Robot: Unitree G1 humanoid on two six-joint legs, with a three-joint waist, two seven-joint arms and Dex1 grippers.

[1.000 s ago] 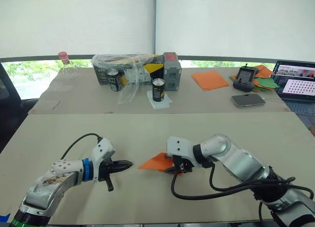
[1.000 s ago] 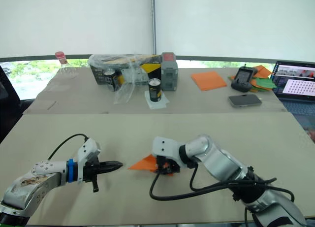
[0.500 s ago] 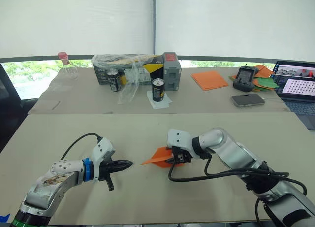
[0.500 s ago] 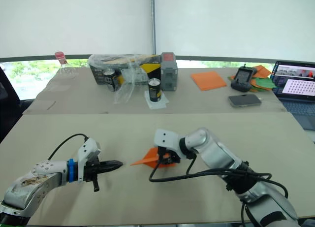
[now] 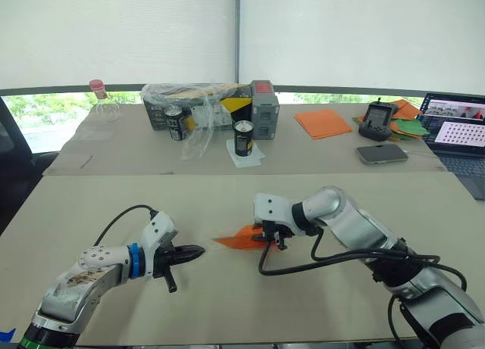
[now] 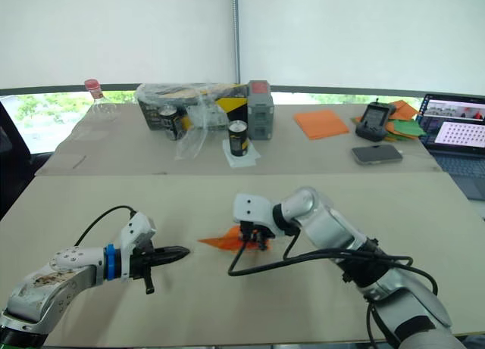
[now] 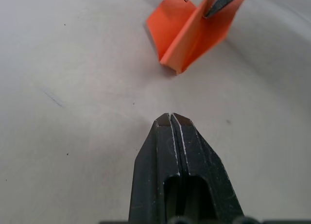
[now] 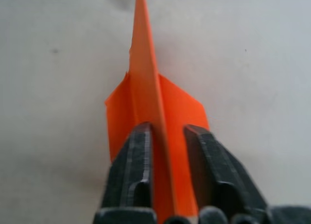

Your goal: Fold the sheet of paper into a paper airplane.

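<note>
The paper airplane (image 5: 239, 239) is a small orange wedge in the middle of the near table, its pointed nose toward my left. My right gripper (image 5: 272, 238) is open around its tail end. In the right wrist view the fingers (image 8: 135, 158) stand open on either side of the central fold of the airplane (image 8: 146, 88), with a flap spread to each side. My left gripper (image 5: 194, 252) is shut and holds nothing. It lies low over the table, a short way left of the nose. The left wrist view has its closed tips (image 7: 171, 119) pointing toward the airplane (image 7: 187, 34).
On the far table stand a plastic-wrapped box (image 5: 203, 104), a grey case (image 5: 264, 101), two cans (image 5: 243, 138), a bottle (image 5: 101, 101), a flat orange stack (image 5: 323, 123), a controller (image 5: 377, 120), a phone (image 5: 382, 154), green sheets (image 5: 413, 127) and a laptop (image 5: 458, 132).
My right gripper has drawn the paper airplane a little away from me and turned it, so it now looks thinner, more edge-on. The left arm has stayed put.
</note>
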